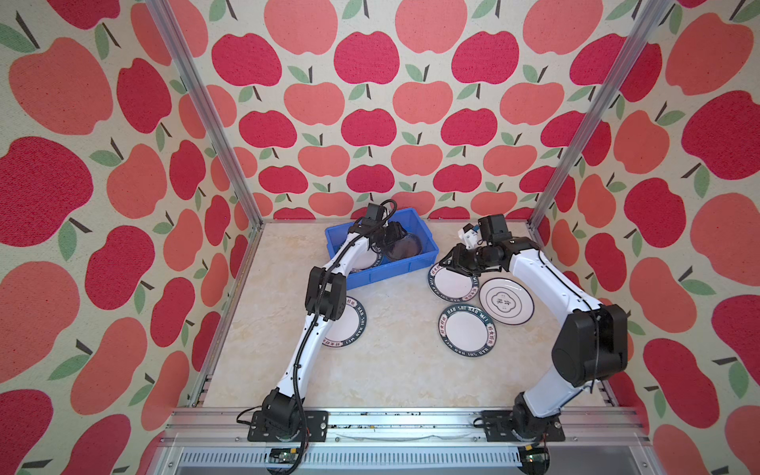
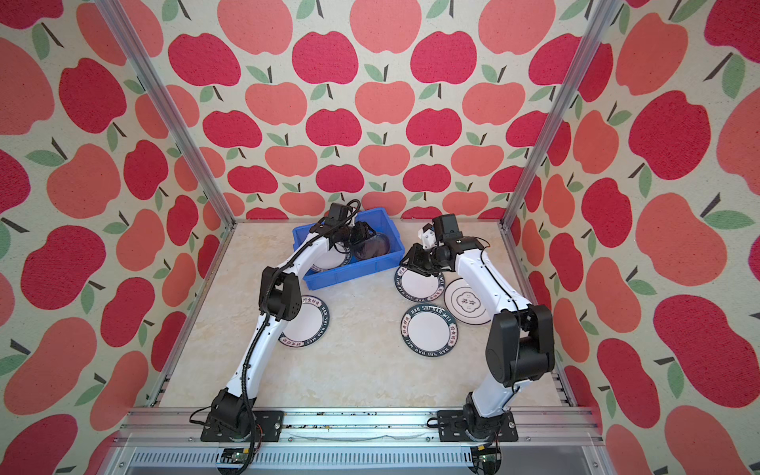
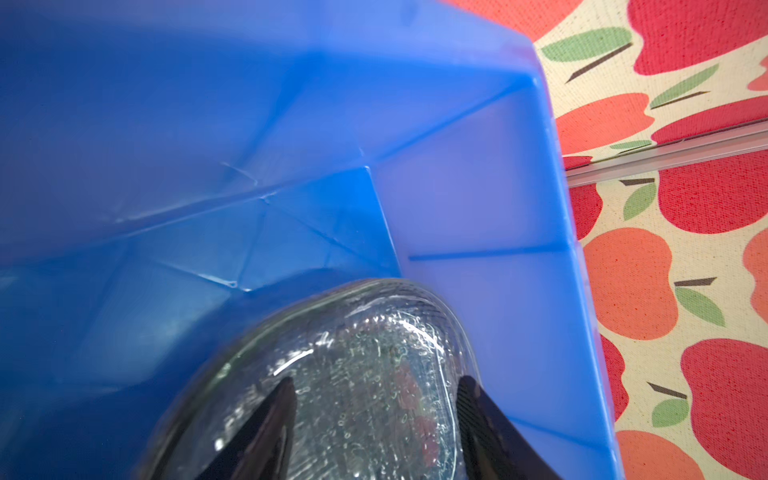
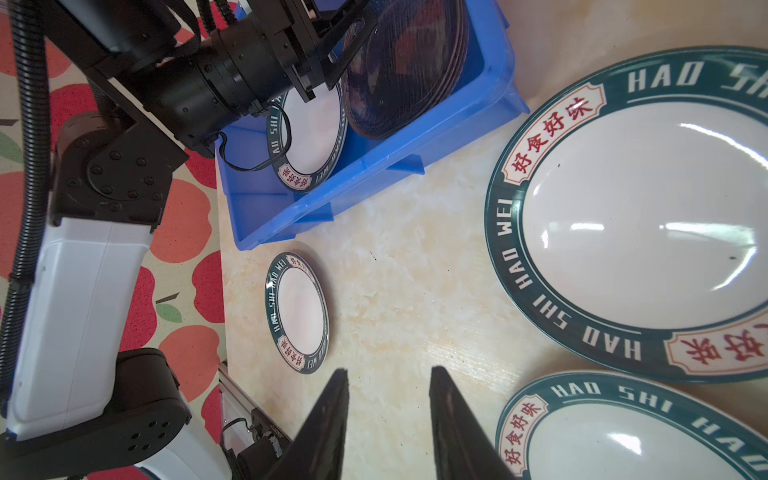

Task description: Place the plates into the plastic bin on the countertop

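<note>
The blue plastic bin (image 1: 411, 269) stands at the back of the countertop (image 1: 395, 370). Inside it lie a stack of clear glass plates (image 1: 405, 246) and a green-rimmed white plate (image 4: 311, 137). My left gripper (image 3: 376, 380) is down in the bin with its fingers spread, a glass plate (image 3: 353, 374) showing behind them. Three plates lie on the right: two green-rimmed (image 1: 452, 283) (image 1: 466, 333) and an emblem plate (image 1: 506, 300). Another green-rimmed plate (image 1: 349, 329) lies partly under the left arm. My right gripper (image 4: 387, 370) is only partly open over bare countertop beside the nearest plate (image 4: 644, 216).
Apple-patterned walls and aluminium posts close in the workspace on three sides. The bin (image 2: 349, 275) sits askew near the back wall. The left arm's elbow (image 1: 325, 296) hangs over the left plate. An aluminium rail (image 1: 390, 423) runs along the front edge.
</note>
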`<state>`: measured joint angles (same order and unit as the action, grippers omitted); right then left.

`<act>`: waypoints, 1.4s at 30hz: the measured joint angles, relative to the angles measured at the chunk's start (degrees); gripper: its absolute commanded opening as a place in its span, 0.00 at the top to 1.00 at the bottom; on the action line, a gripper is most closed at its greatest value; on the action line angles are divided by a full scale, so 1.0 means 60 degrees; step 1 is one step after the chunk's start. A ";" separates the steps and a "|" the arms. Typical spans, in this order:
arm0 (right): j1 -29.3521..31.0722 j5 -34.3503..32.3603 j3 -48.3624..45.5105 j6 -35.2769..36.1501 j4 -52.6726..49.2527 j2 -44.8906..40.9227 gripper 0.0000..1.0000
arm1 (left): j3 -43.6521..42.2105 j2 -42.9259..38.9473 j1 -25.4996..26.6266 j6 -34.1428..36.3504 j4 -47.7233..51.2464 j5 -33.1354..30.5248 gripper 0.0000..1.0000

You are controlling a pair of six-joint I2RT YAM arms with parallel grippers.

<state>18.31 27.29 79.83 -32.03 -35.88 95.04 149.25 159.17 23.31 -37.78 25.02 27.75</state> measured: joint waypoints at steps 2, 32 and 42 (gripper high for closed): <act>0.0022 0.0066 -0.0022 -0.0047 0.0029 0.0044 0.64 | -0.0076 0.0000 0.0186 -0.0062 -0.0138 0.0080 0.37; 0.1126 0.0317 -0.0641 0.0222 0.1308 -0.0896 0.66 | -0.1679 -0.2692 0.0066 0.1038 0.0987 -0.0310 0.25; 0.3042 0.0299 -0.2317 0.0120 0.2120 -0.1290 0.43 | -1.0841 -1.1570 0.0816 0.1166 -0.0463 -0.2164 0.03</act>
<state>36.56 29.08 65.93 -31.31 -23.16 87.31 84.20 89.76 28.21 -30.79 22.24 14.76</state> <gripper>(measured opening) 0.486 0.963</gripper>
